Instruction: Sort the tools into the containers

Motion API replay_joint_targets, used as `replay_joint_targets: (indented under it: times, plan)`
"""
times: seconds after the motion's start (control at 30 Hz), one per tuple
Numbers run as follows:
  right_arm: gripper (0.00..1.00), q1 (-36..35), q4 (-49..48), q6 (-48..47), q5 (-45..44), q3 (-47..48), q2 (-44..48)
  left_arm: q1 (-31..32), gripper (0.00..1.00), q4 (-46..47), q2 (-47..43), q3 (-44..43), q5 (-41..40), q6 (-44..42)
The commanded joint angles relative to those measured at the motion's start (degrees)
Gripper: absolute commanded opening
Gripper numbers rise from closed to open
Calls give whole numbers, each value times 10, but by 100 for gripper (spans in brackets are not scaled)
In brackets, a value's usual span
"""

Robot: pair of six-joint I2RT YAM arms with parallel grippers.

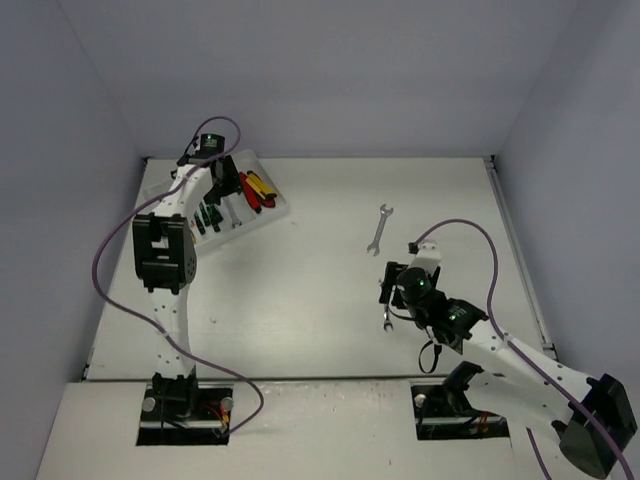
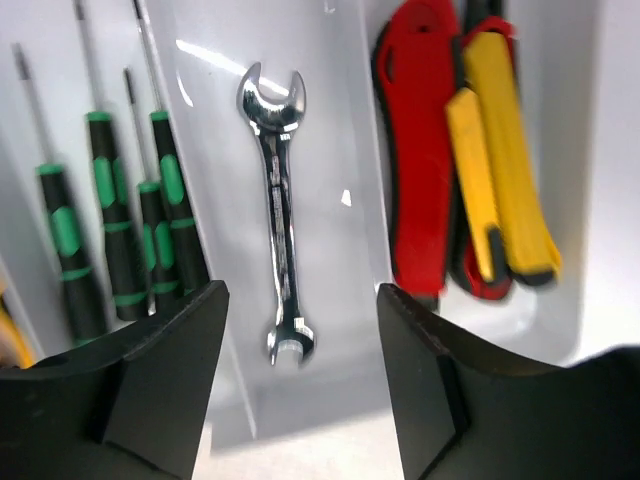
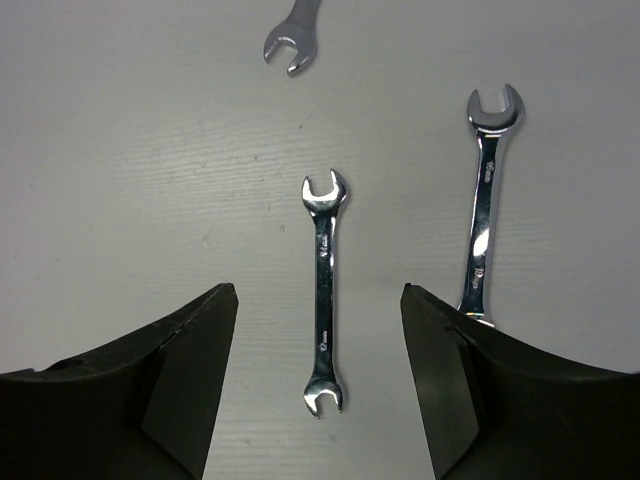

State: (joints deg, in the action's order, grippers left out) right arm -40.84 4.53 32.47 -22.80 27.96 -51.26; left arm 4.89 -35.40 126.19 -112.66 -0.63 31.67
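My left gripper (image 2: pixel 300 340) hangs open over the white tray (image 2: pixel 345 130) at the back left. A silver wrench (image 2: pixel 280 215) lies loose in the compartment below it, free of both fingers. Green-black screwdrivers (image 2: pixel 120 220) fill the compartment to its left. A red knife (image 2: pixel 425 150) and a yellow knife (image 2: pixel 505 160) lie in the one to its right. My right gripper (image 3: pixel 320 330) is open low over the table, a small wrench (image 3: pixel 324 300) lying lengthwise between its fingers, untouched. A longer wrench (image 3: pixel 485 200) lies just outside the right finger (image 3: pixel 470 390).
A third wrench (image 1: pixel 380 230) lies alone on the table beyond my right gripper (image 1: pixel 392 285). The tray (image 1: pixel 275 212) sits askew near the back left corner, under my left gripper (image 1: pixel 222 185). Grey walls close in the table on three sides.
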Motion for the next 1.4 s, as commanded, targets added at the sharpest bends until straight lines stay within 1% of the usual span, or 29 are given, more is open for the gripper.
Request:
replay_joint_targets:
  times: [0.0, 0.1, 0.13, 0.2, 0.23, 0.3, 0.37, 0.4, 0.53, 0.57, 0.63, 0.73, 0.77, 0.83, 0.87, 1.07, 1.23, 1.37]
  plan:
    - [62, 7, -20, 38, 11, 31, -86, 20, 59, 13, -167, 33, -12, -34]
    - [58, 9, -20, 46, 15, 37, -142, 40, 59, 11, -241, 90, 0, -49]
    - [58, 9, -21, 50, 14, 38, -142, 47, 59, 11, -262, 90, 6, -49]
    - [53, 12, -21, 52, 7, 42, -169, 63, 60, 10, -327, 143, 36, -50]
    - [51, 13, -23, 52, 6, 43, -180, 69, 60, 11, -365, 180, 41, -50]
    - [48, 14, -30, 48, 9, 45, -194, 84, 60, 11, -402, 216, 49, -55]
    - [46, 17, -38, 42, 17, 49, -209, 93, 60, 11, -460, 273, 54, -65]
    - [44, 17, -40, 39, 20, 51, -220, 96, 60, 11, -485, 287, 57, -72]
    - [38, 18, -47, 37, 27, 56, -247, 99, 60, 12, -536, 360, 75, -100]
    - [35, 18, -62, 37, 29, 56, -259, 100, 60, 12, -557, 386, 81, -107]
    - [30, 18, -68, 37, 31, 56, -272, 100, 60, 16, -577, 410, 81, -120]
    - [20, 18, -77, 37, 34, 55, -291, 100, 60, 24, -595, 460, 83, -131]
    - [16, 17, -82, 37, 39, 55, -298, 99, 60, 26, -600, 467, 84, -133]
    - [4, 10, -92, 37, 52, 58, -316, 98, 60, 31, -606, 486, 83, -137]
    - [1, 1, -98, 39, 56, 61, -323, 97, 60, 31, -609, 488, 82, -139]
    - [0, -76, -145, 72, 70, 127, -386, 81, 60, 37, -629, 504, 78, -133]
    - [0, -119, -173, 90, 70, 215, -478, 79, 60, 39, -636, 512, 76, -131]
    - [0, -139, -195, 79, 74, 270, -525, 78, 60, 39, -641, 515, 73, -129]
